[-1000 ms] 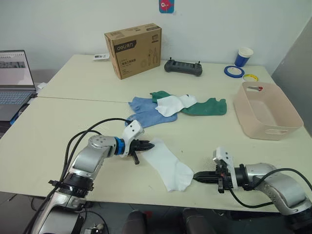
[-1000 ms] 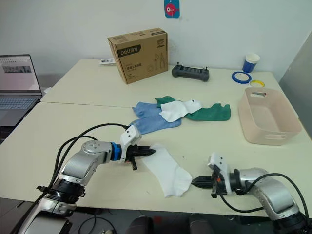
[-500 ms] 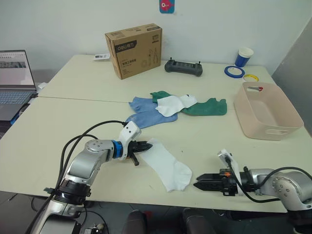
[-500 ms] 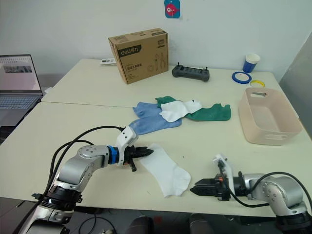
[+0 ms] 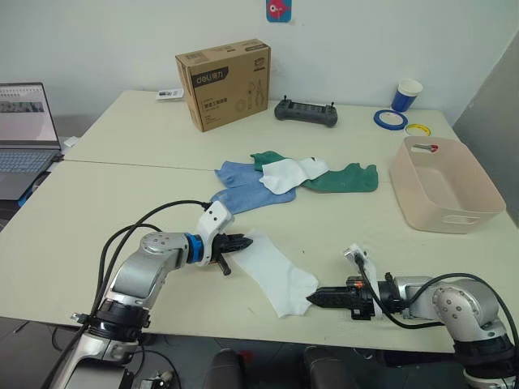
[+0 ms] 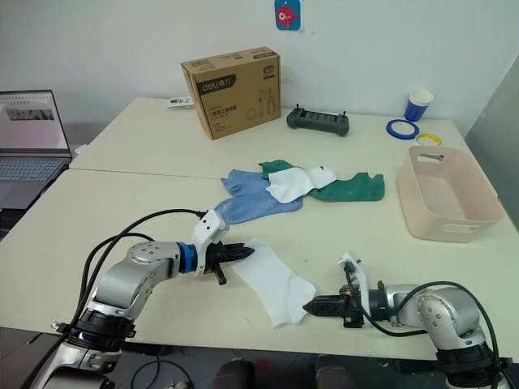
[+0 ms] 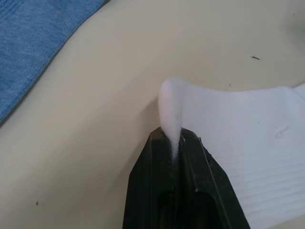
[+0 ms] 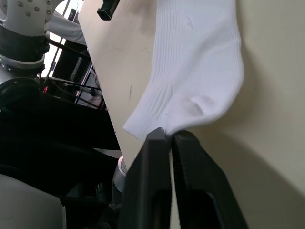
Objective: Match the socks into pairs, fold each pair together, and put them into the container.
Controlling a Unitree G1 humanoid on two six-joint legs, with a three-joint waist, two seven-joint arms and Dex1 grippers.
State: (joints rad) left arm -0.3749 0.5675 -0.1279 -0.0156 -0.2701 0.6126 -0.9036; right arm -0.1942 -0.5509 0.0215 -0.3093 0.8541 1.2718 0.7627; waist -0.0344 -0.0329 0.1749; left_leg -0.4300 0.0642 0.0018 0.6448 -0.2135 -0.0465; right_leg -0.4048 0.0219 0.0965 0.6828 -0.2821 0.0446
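Observation:
A white sock [image 5: 276,271] lies flat near the table's front edge. My left gripper [image 5: 243,241] is shut on its toe end; the left wrist view shows the white fabric [image 7: 170,107] pinched upward between the black fingers. My right gripper [image 5: 312,299] lies low on the table with its fingers together, the tips touching the sock's heel and cuff end. Further back, a heap holds light blue socks [image 5: 243,186], a second white sock [image 5: 288,173] and dark green socks [image 5: 345,178]. The pale pink container [image 5: 442,219] stands at the right, nothing visible in it.
At the back are a brown cardboard box [image 5: 223,83], a black controller [image 5: 306,112], a blue cup [image 5: 405,93], a blue tape roll [image 5: 389,118] and a yellow tape roll [image 5: 418,128]. A laptop [image 5: 24,130] sits at the far left.
My right gripper has slid left along the table until its tips reach the white sock's heel and cuff end. The left gripper keeps its hold on the toe end, nearly still.

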